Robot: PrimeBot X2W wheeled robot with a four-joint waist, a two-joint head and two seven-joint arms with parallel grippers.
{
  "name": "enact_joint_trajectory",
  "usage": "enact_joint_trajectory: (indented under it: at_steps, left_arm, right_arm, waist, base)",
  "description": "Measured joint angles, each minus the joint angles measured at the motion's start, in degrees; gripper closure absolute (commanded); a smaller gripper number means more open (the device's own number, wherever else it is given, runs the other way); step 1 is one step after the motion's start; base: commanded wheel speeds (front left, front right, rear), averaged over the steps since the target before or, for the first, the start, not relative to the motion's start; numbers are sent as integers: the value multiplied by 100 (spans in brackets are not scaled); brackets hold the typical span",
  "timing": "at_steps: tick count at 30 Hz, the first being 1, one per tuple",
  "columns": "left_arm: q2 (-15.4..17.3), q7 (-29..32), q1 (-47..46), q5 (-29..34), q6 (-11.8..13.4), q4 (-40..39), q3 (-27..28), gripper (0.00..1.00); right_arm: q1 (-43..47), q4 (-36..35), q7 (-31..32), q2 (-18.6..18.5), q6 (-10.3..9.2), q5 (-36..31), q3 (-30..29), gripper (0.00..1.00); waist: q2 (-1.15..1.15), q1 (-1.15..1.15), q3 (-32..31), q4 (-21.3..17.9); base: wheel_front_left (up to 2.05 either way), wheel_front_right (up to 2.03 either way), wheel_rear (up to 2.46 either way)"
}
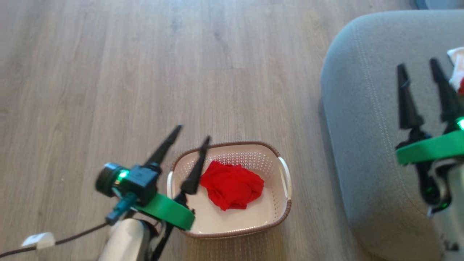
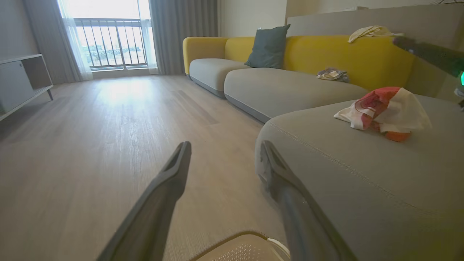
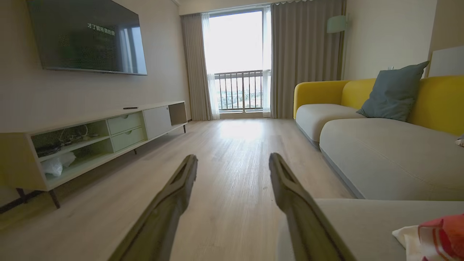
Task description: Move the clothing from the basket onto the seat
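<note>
Wood-grain floor (image 1: 108, 72), perforated basket (image 1: 253, 159) (crumpled red garment (image 1: 232, 188) inside), stitched grey seat (image 1: 362, 145).

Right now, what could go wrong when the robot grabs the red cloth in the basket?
The left gripper hangs open over the left rim of the basket, beside the red garment, so lowering straight might knock or shove the basket. The garment is bunched up, so the fingers may pinch just one fold and drop it before the seat.
</note>
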Motion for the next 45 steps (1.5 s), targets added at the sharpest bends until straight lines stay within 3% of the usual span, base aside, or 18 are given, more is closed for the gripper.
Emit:
enact_joint_trajectory:
  at_steps: [5, 15, 26, 45]
  left_arm:
    - [-27, 0, 0, 18, 331, -15, 411, 0]
    - [-55, 0, 179, -130, 872, 42, 651, 0]
    - [-57, 0, 361, -156, 983, 225, 646, 0]
    - [-58, 0, 372, -177, 1033, 423, 432, 0]
  right_arm:
    - [483, -223, 0, 337, 0, -162, 92, 0]
    - [1213, 27, 0, 1010, 0, -427, 115, 0]
    - [1681, 123, 1, 1456, 0, -1091, -193, 0]
    - [1678, 124, 1, 1543, 0, -1266, -485, 0]
  waist:
    - [0, 0, -44, 195]
    - [0, 0, -137, 355]
    - [0, 0, -144, 349]
    - [0, 0, -154, 361]
  base:
    - [0, 0, 0]
    - [0, 0, 0]
    - [0, 0, 0]
    - [0, 0, 0]
